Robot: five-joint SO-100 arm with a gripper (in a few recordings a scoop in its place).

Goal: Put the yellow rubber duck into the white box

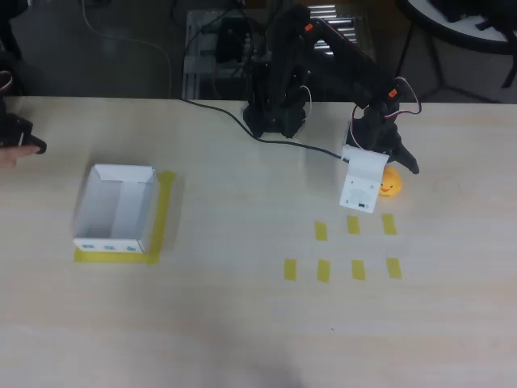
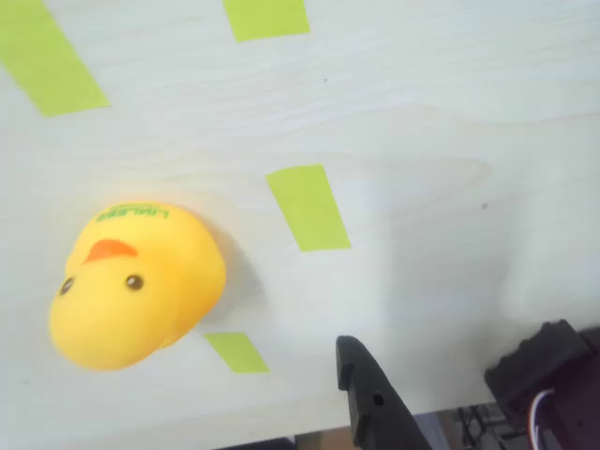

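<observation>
Overhead view is showing the yellow rubber duck sitting on the table, so it is not in the white box yet. Taking the duck as our spot, the gripper is hanging right above and just behind it, nearly touching, and a white block on the arm is sitting just to the duck's left. The arm is leaning out this way because it is probably getting ready to grab the duck. Nothing is squeezing the duck, so the claw is not holding anything, and it is spread wide open. Wrist view is showing the duck sitting upright with its face looking up at the camera, and one dark finger is poking in well off to the duck's right, not touching it. Little yellow tape pieces are lying just below the duck in the overhead view, likely marking places where the duck can start. Far to the duck's left, the box is sitting open on top of a yellow tape frame that is probably keeping its place the same each time. The box is looking empty, so the whole carry is still waiting to be done.
</observation>
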